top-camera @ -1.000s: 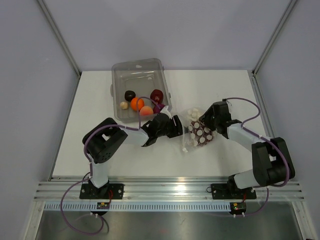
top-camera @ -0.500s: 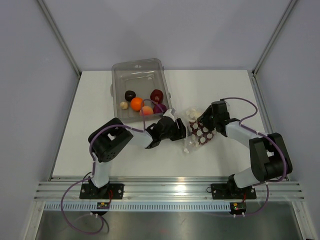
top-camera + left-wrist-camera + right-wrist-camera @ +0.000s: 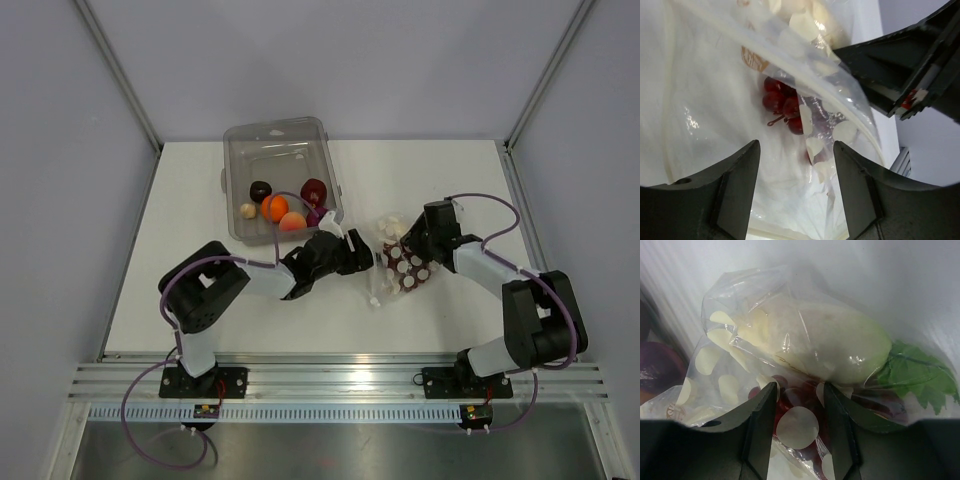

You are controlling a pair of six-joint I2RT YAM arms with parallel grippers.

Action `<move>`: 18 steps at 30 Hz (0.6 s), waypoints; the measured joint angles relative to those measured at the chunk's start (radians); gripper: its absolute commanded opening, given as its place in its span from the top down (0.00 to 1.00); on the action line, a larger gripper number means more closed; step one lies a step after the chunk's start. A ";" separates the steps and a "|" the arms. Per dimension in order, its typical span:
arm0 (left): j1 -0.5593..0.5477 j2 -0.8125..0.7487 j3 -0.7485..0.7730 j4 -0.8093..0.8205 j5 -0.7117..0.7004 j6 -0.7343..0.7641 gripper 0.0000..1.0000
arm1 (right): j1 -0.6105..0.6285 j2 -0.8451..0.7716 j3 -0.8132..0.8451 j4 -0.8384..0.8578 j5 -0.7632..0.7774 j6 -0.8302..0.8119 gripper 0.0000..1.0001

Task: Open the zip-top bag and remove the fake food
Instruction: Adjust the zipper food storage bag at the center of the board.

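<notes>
The zip-top bag (image 3: 402, 268), clear with white dots, lies between both grippers right of the table's middle. My right gripper (image 3: 799, 432) is shut on the bag (image 3: 735, 360), pinching plastic and red pieces between its fingers. Behind them in the bag lies a white vegetable (image 3: 830, 345) with green leaves (image 3: 920, 375). My left gripper (image 3: 796, 195) stands open at the bag's left side, with loose plastic (image 3: 790, 165) between its fingers. Red cherries (image 3: 782, 102) show through the bag. In the top view the left gripper (image 3: 366, 258) and right gripper (image 3: 410, 250) face each other across the bag.
A rigid clear bin (image 3: 275, 130) stands behind the left gripper. It holds fake food: an orange (image 3: 273, 207), a peach piece (image 3: 292, 222), a dark red piece (image 3: 314, 190), a dark oval piece, a round purple piece and a beige piece (image 3: 247, 211). The table edge runs near the arm bases.
The left gripper's jaws have widened and it has shifted slightly up at the bag's edge. The right gripper has kept its hold on the bag with little movement.
</notes>
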 measured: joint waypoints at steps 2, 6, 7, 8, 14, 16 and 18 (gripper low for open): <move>0.000 -0.006 -0.007 0.033 -0.002 0.008 0.35 | 0.000 -0.019 0.000 -0.021 0.021 -0.011 0.50; 0.000 -0.006 -0.010 0.073 0.005 0.016 0.35 | 0.000 -0.048 0.000 -0.047 0.039 -0.033 0.52; 0.000 -0.006 -0.012 0.084 0.007 0.015 0.35 | 0.000 -0.055 0.000 -0.056 0.040 -0.040 0.52; 0.000 -0.006 -0.014 0.094 0.011 0.014 0.35 | 0.000 -0.064 0.000 -0.064 0.042 -0.047 0.51; 0.000 -0.027 -0.090 0.137 0.016 -0.010 0.32 | 0.000 -0.173 -0.007 -0.085 0.050 -0.082 0.48; 0.000 -0.060 -0.143 0.141 0.011 -0.018 0.30 | 0.000 -0.214 -0.013 -0.085 0.052 -0.090 0.47; -0.001 -0.101 -0.190 0.147 -0.001 -0.027 0.29 | 0.000 -0.235 -0.013 -0.085 0.056 -0.095 0.47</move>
